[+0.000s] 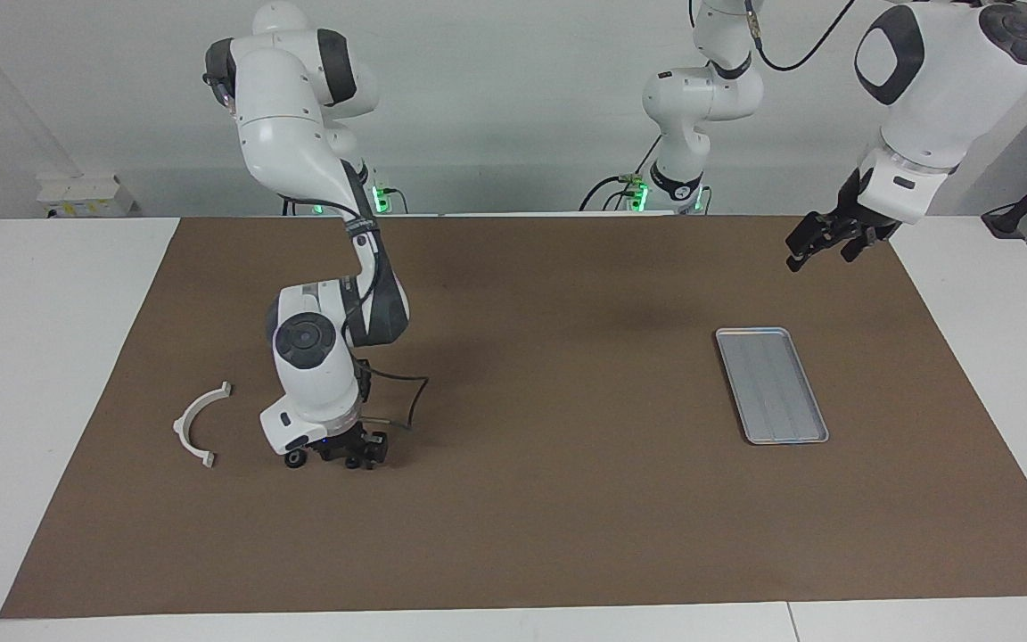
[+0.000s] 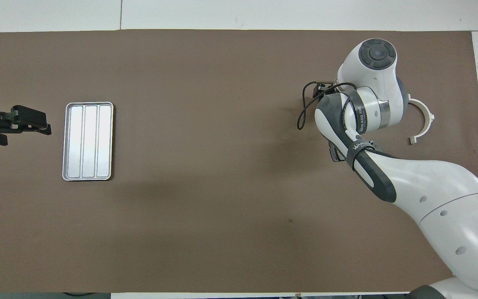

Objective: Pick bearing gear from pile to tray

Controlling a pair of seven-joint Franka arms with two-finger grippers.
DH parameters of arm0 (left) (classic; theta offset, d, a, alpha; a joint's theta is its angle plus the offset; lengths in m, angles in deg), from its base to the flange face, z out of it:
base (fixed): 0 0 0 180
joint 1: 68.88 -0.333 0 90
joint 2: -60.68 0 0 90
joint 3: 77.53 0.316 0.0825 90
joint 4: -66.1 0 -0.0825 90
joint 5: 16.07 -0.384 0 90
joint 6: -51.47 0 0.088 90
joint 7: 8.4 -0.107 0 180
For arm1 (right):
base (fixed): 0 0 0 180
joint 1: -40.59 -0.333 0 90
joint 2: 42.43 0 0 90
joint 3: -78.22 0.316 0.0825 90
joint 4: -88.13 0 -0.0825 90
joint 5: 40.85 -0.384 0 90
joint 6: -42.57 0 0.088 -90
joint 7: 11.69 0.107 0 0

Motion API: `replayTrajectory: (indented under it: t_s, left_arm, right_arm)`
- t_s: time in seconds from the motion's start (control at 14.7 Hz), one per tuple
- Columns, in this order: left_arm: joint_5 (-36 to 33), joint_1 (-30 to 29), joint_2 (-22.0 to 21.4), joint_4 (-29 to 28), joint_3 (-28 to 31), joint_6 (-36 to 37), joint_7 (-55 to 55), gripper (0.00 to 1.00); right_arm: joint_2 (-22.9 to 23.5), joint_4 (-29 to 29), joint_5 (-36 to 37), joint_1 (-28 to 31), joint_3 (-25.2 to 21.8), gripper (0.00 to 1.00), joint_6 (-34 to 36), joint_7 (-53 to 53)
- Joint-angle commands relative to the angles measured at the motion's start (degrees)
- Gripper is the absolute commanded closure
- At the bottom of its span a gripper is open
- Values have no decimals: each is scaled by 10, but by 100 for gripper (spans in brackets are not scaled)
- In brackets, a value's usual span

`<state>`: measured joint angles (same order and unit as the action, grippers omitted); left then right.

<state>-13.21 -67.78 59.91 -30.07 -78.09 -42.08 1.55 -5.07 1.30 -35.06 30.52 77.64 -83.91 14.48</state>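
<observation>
Right gripper [image 1: 351, 456] down on the mat beside the white half-ring bracket [image 1: 197, 424], straddling a small black round piece [image 1: 352, 463], finger gap unreadable.

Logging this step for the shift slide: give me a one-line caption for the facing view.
Right gripper down at a small black round part beside the white half-ring bracket; left gripper waits near the empty tray.
</observation>
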Motion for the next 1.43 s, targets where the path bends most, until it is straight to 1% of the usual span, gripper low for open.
replayTrajectory:
  t_s: [0.0,0.07,0.2,0.27,0.34,0.41,0.48,0.55,0.82,0.95,1.02,1.09,1.23,1.36]
  left_arm:
    - [-1,-1,-4,-2,-1,7,-3,0]
    - [-1,-1,-4,-3,-1,8,-4,0]
    - [-1,-1,-4,-2,-1,7,-3,0]
    - [-1,-1,-5,-3,-1,7,-3,0]
    - [-1,-1,-5,-3,-1,7,-3,0]
    - [-1,-1,-5,-2,-1,8,-3,0]
    - [-1,-1,-4,-3,-1,7,-3,0]
    - [-1,-1,-4,-2,-1,7,-3,0]
    - [-1,-1,-5,-3,-1,7,-3,0]
    - [-1,-1,-5,-2,-1,7,-3,0]
    - [-1,-1,-5,-2,-1,7,-3,0]
    - [-1,-1,-5,-2,-1,7,-3,0]
    - [-1,-1,-5,-2,-1,7,-3,0]
    - [-1,-1,-5,-3,-1,7,-3,0]
  right_arm:
    - [10,10,-2,7,5,39,-10,14]
    - [10,10,-3,7,5,41,-10,15]
    - [11,10,-11,7,5,51,-10,17]
    - [11,10,-13,7,5,63,-11,16]
    - [11,10,-14,7,5,71,-11,17]
    - [11,10,-14,7,5,86,-10,17]
    - [11,10,-15,8,5,97,-11,16]
    - [11,10,-15,10,5,100,-11,16]
    - [10,10,-10,13,5,100,-10,16]
    - [8,15,-4,12,5,100,5,13]
    - [2,32,-7,12,5,100,26,12]
    - [-4,49,-7,11,6,100,66,10]
    - [-32,77,-9,12,8,100,153,1]
    - [-72,100,-16,2,9,100,235,1]
